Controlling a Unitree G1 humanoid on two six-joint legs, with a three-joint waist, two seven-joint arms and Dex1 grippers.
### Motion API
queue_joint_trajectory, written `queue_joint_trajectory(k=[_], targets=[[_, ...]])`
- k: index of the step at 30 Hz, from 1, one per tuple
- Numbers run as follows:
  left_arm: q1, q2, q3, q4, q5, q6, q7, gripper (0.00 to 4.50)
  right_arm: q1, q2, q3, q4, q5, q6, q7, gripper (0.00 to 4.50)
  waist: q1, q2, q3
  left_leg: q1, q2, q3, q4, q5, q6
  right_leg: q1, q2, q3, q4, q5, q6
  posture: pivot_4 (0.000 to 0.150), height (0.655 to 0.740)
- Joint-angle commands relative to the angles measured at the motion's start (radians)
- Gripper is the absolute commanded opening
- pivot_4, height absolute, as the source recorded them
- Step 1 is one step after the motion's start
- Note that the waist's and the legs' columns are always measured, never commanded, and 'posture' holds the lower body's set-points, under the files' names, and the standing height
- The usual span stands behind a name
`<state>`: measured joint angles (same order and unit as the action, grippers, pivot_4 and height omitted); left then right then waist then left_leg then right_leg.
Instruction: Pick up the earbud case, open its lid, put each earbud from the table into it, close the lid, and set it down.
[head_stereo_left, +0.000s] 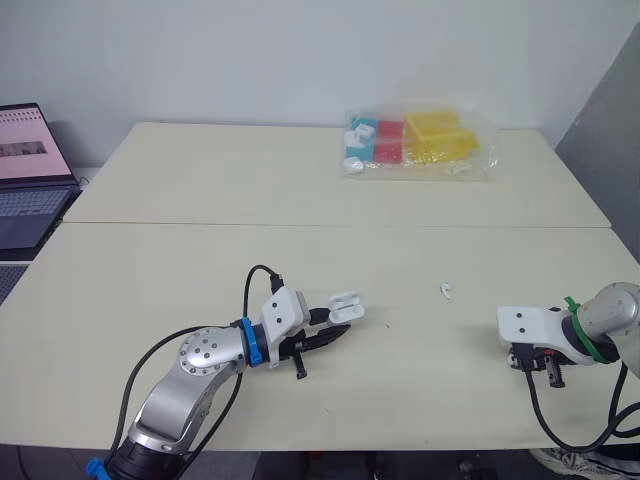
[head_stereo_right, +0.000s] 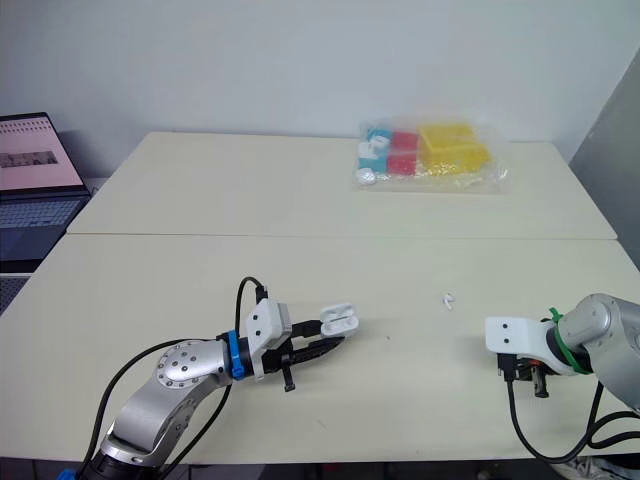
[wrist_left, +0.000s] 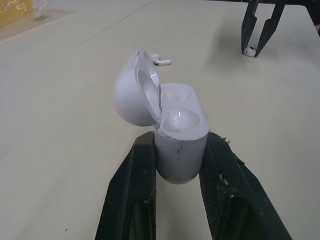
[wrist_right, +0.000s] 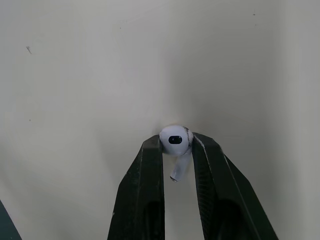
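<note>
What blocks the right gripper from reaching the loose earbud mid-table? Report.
Likely yes for reach: only bare table lies between the right gripper and the loose earbud. But it is shut on a second earbud, so it cannot grasp it yet.

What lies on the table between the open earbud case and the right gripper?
One loose earbud, slightly behind the direct line; the rest is bare table, per the left eye view.

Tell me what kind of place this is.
Probably an office or lab room: two plain tables pushed together, an open laptop at the side, a bare white wall behind.
</note>
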<state>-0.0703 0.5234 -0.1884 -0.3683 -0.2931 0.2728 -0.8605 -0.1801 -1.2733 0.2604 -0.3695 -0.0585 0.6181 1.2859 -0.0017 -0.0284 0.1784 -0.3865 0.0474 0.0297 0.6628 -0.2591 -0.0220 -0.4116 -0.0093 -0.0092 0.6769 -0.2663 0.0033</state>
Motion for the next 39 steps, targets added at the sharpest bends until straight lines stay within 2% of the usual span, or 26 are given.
queue_joint_trajectory(k=[1,7,10,13,15,18,21,24,29,39], targets=[[-0.007,-0.003,0.007,-0.016,-0.005,-0.024,0.0,0.79,0.007,-0.011,-0.019,-0.02,0.014,-0.003,0.015,0.43,0.0,0.0,0.0,0.0,0.0,0.0,0.0,0.0,0.0,0.0,0.0,0.0,0.0,0.0,0.0,0.15,0.74],[-0.029,-0.012,0.013,0.012,-0.009,-0.034,-0.001,0.79,0.053,-0.049,-0.199,-0.076,0.125,-0.007,0.039,0.43,0.0,0.0,0.0,0.0,0.0,0.0,0.0,0.0,0.0,0.0,0.0,0.0,0.0,0.0,0.0,0.15,0.74],[-0.045,-0.019,0.023,0.027,-0.029,-0.031,-0.007,0.79,0.036,0.002,-0.342,-0.165,0.28,0.073,0.053,0.43,0.0,0.0,0.0,0.0,0.0,0.0,0.0,0.0,0.0,0.0,0.0,0.0,0.0,0.0,0.0,0.15,0.74],[-0.057,-0.025,0.028,0.033,-0.045,-0.032,-0.016,0.79,0.009,0.05,-0.41,-0.229,0.389,0.148,0.03,0.43,0.0,0.0,0.0,0.001,0.0,-0.001,0.0,0.0,0.0,0.001,0.001,0.0,0.0,0.0,0.0,0.15,0.74],[-0.079,-0.038,0.036,0.049,-0.064,-0.029,-0.016,0.79,-0.053,0.129,-0.43,-0.27,0.48,0.219,-0.032,0.43,0.0,-0.001,0.001,0.001,0.001,-0.001,0.0,0.0,0.0,0.001,0.001,-0.001,0.0,0.0,0.0,0.15,0.74],[-0.123,-0.073,0.051,0.057,-0.087,-0.011,0.012,0.79,-0.176,0.391,-0.468,-0.319,0.656,0.311,-0.23,0.43,-0.002,-0.003,0.002,0.001,0.001,-0.001,0.001,0.0,0.0,0.002,0.001,0.0,0.001,0.0,0.0,0.15,0.74],[-0.166,-0.116,0.069,0.047,-0.118,0.033,0.056,0.79,-0.209,0.645,-0.468,-0.331,0.694,0.265,-0.427,0.43,-0.001,-0.003,0.001,0.001,0.0,-0.002,0.001,0.0,0.0,0.002,0.002,0.0,0.002,0.001,0.001,0.15,0.74],[-0.19,-0.142,0.08,0.035,-0.15,0.08,0.086,0.79,-0.213,0.777,-0.413,-0.343,0.659,0.209,-0.551,0.43,0.001,-0.003,0.001,0.0,0.0,-0.002,0.0,0.0,0.0,0.002,0.001,0.0,0.001,0.001,0.001,0.15,0.74],[-0.222,-0.148,0.091,0.025,-0.176,0.127,0.103,0.79,-0.182,0.893,-0.312,-0.33,0.588,0.09,-0.665,0.43,0.0,-0.003,0.001,-0.002,0.0,-0.002,0.0,0.0,0.0,0.001,0.0,0.0,0.0,0.0,0.001,0.15,0.74],[-0.26,-0.14,0.11,0.013,-0.214,0.182,0.109,0.79,-0.134,0.934,-0.158,-0.213,0.397,-0.201,-0.701,0.43,-0.001,-0.003,0.001,0.0,0.0,-0.002,0.0,0.0,0.0,0.001,0.001,0.0,0.001,0.0,0.001,0.15,0.74]])
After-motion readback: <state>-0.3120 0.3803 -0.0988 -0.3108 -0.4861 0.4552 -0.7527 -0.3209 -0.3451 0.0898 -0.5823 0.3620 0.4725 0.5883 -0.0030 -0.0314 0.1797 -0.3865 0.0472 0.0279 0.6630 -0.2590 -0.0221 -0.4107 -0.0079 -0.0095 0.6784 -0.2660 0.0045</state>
